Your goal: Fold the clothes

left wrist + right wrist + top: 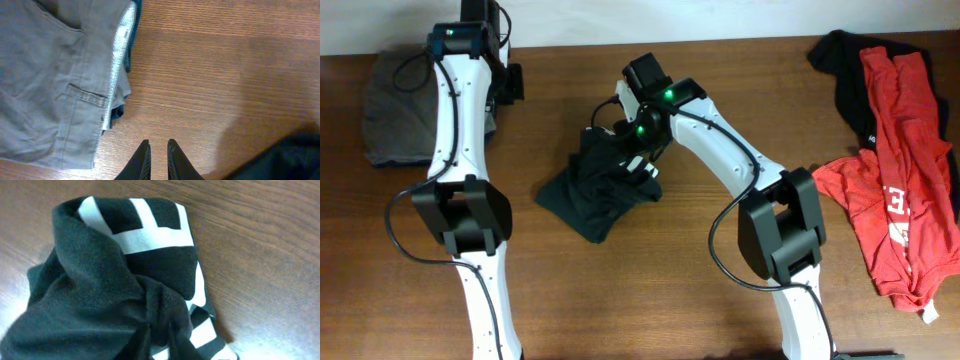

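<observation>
Table centre: right hand [642, 170] pinches black T-shirt [588, 198] (grey trousers [400, 110] left).

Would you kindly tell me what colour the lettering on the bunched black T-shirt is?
White lettering on the black T-shirt; clearest in the right wrist view.

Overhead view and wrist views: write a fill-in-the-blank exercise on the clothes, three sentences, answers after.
1. The black T-shirt carries ___ lettering.
2. The red T-shirt lies toward the table's ___ side in the overhead view.
3. The left gripper holds ___.
Missing words: white; right; nothing.
</observation>
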Controlling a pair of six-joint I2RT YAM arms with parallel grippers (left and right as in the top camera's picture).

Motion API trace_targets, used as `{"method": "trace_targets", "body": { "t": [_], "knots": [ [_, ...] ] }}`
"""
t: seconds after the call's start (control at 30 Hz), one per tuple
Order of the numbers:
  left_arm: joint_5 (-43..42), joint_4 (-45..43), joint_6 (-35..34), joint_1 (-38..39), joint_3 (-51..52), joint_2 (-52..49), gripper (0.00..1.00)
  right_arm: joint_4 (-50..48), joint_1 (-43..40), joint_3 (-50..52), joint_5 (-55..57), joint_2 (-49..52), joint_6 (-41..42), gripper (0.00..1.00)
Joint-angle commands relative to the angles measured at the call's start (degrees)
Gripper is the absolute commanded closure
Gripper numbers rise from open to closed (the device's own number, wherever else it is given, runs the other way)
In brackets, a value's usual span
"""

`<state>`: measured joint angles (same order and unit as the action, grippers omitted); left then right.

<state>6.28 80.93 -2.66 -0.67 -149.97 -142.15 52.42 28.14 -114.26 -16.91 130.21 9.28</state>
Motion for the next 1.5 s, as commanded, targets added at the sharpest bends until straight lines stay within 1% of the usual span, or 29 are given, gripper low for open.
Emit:
{"method": "trace_targets", "body": {
  "t": [0.0,0.1,0.2,0.43,0.57,0.77,0.8,0.83,0.87,0.9,0.97,1.1,1.27,1.33,1.37,1.43,1.47],
  "knots": [
    [1.1,0.0,-0.5,-2.5,-1.2,-0.6,0.87,-0.8,0.5,-1.0,-2.1,-0.3,-3.4,0.96],
    [1.0,-0.7,-0.5,-4.3,-1.2,-0.6,0.87,-0.1,1.1,-1.9,-3.6,-0.9,-6.3,0.96],
    [1.0,-1.3,-0.6,-6.4,-1.3,-0.6,0.87,1.3,2.9,-2.6,-4.1,-1.9,-7.4,0.96],
    [1.0,-1.5,-0.5,-10.5,-1.3,-0.6,0.87,4.0,9.6,-4.7,-7.4,-3.2,-9.1,0.96],
    [1.0,-1.4,-0.5,-11.6,-1.3,-0.6,0.87,5.2,13.9,-7.4,-7.3,-3.2,-11.9,0.96],
    [1.0,-1.5,-0.5,-11.9,-1.2,-0.6,0.87,6.4,19.3,-8.2,-7.3,-3.2,-12.6,0.96],
    [1.0,-1.6,-0.5,-11.9,-1.2,-0.6,0.87,6.8,20.0,-8.1,-7.3,-3.2,-13.7,0.91],
    [1.0,-1.6,-0.5,-11.9,-1.3,-0.6,0.87,7.3,20.8,-8.1,-6.5,-3.2,-14.7,0.77],
    [1.0,-1.7,-0.5,-11.9,-1.3,-0.6,0.87,7.4,21.1,-8.2,-5.9,-3.2,-15.0,0.60],
    [1.0,-1.8,-0.5,-11.9,-1.3,-0.6,0.87,7.6,21.4,-8.2,-3.9,-3.2,-15.0,0.38],
    [1.0,-1.8,-0.5,-11.9,-1.2,-0.6,0.87,7.9,20.9,-8.3,-3.4,-3.3,-15.0,0.34],
    [1.0,-1.8,-0.5,-11.9,-1.2,-0.6,0.87,10.7,17.7,-10.2,-3.4,-3.9,-14.1,0.30],
    [1.0,-1.9,-0.5,-11.9,-1.2,-0.6,0.87,17.5,11.1,-15.1,-3.0,-4.4,-11.1,0.28],
    [1.0,-1.9,-0.5,-11.9,-1.2,-0.6,0.87,19.6,8.8,-16.0,-2.7,-4.4,-11.2,0.27],
    [1.0,-1.9,-0.5,-11.9,-1.2,-0.6,0.87,20.5,7.6,-16.0,-2.0,-4.4,-11.2,0.27],
    [1.0,-2.0,-0.5,-11.9,-1.2,-0.6,0.87,22.3,5.9,-14.8,-1.7,-3.7,-13.6,0.31],
    [1.0,-2.0,-0.5,-11.9,-1.2,-0.6,0.87,22.4,5.8,-14.0,-1.6,-3.5,-13.6,0.37]
  ]
}}
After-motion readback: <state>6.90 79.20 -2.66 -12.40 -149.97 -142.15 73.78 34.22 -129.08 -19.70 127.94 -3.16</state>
